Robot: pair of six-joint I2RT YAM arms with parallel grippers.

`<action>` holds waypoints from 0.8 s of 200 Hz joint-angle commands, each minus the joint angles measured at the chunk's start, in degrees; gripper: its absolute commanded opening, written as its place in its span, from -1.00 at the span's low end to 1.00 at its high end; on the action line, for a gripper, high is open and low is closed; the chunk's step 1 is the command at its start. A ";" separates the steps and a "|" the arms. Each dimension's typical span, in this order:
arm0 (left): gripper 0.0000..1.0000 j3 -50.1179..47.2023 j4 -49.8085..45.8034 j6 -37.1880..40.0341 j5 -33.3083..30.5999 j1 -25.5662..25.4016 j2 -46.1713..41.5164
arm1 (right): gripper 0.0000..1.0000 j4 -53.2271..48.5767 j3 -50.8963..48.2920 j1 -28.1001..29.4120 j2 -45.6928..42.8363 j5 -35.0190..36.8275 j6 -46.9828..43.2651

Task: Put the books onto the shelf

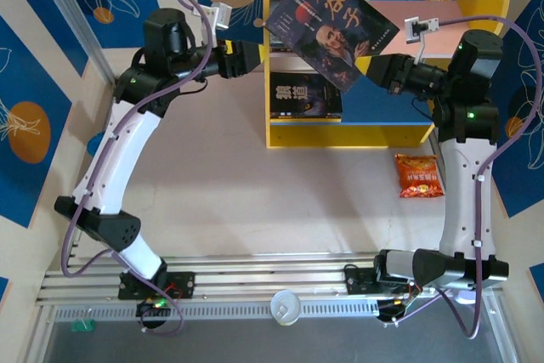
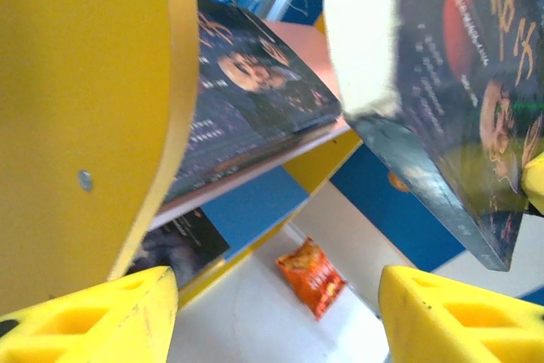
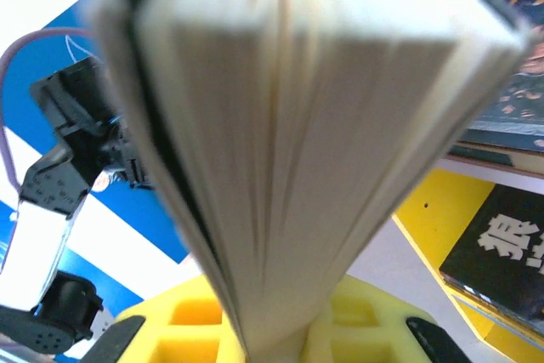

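Note:
My right gripper [image 1: 374, 67] is shut on the lower corner of a dark book with a bearded man [image 1: 331, 27], held tilted in the air over the shelf [image 1: 348, 135]. Its page edge [image 3: 289, 125] rises from between the yellow pads [image 3: 374, 329] in the right wrist view. My left gripper [image 1: 255, 55] hovers open by the shelf's yellow left side [image 2: 85, 108], with nothing between its fingers [image 2: 459, 320]. One book [image 2: 246, 99] lies on the pink upper board. Another dark book [image 1: 306, 95] lies on the blue lower board.
An orange snack packet [image 1: 418, 176] lies on the table in front of the shelf's right end. Blue patterned walls close in the back and sides. A white cup [image 1: 285, 306] sits on the rail between the arm bases.

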 commanded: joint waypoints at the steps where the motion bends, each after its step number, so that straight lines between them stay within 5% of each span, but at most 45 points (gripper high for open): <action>1: 0.27 2.38 0.77 -1.68 9.15 0.69 0.50 | -0.89 -0.02 -0.56 1.25 -2.12 -2.55 -3.77; 160: 0.26 0.71 8.63 -6.77 18.79 2.68 0.58 | -0.89 -8.29 -3.16 6.60 -3.45 -4.48 -13.72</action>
